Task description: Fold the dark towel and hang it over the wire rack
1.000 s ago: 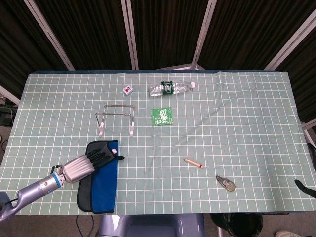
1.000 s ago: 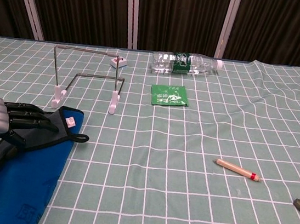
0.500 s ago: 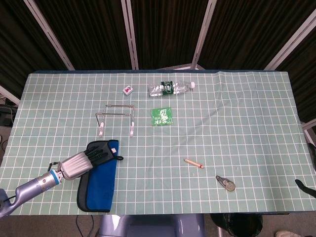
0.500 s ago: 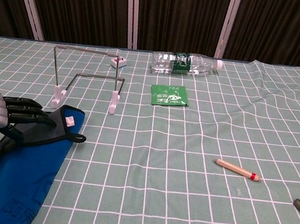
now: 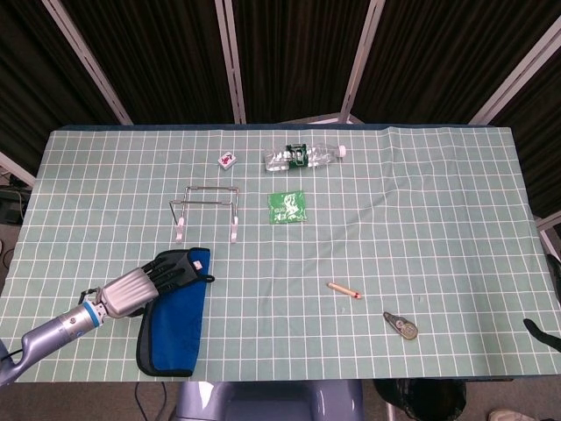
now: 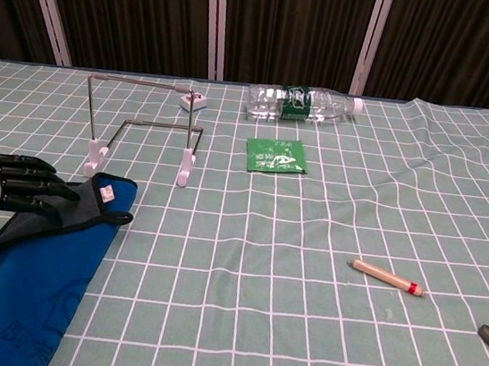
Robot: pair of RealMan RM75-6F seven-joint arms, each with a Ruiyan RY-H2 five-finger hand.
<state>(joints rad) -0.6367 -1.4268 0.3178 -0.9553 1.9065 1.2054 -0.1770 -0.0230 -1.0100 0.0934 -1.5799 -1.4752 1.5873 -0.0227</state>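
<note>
Lying at the near left edge of the table, the dark towel looked already doubled lengthwise, blue face up with a darker grey layer showing along its left border, and it sat just in front of the wire rack, apart from it. The left hand rested on the towel's far left corner, its black fingers laid over the cloth; whether they pinched the fabric or merely pressed it flat could not be told from either view. The towel seemed soft, light and limp, likely to sag and unfold if lifted by one corner, so the far end nearest the rack, by the small white tag and hanging loop, appeared the sensible place to take hold, with both layers pinched together. The rack looked thin and light on its white feet, so a dragged towel might tip or shove it. The towel's near end ran off the bottom of the chest view, and the hand's thumb was hidden. The right hand appeared only at the right edge of the head view. Beyond the rack lay a clear plastic bottle, unrelated to the job.
</note>
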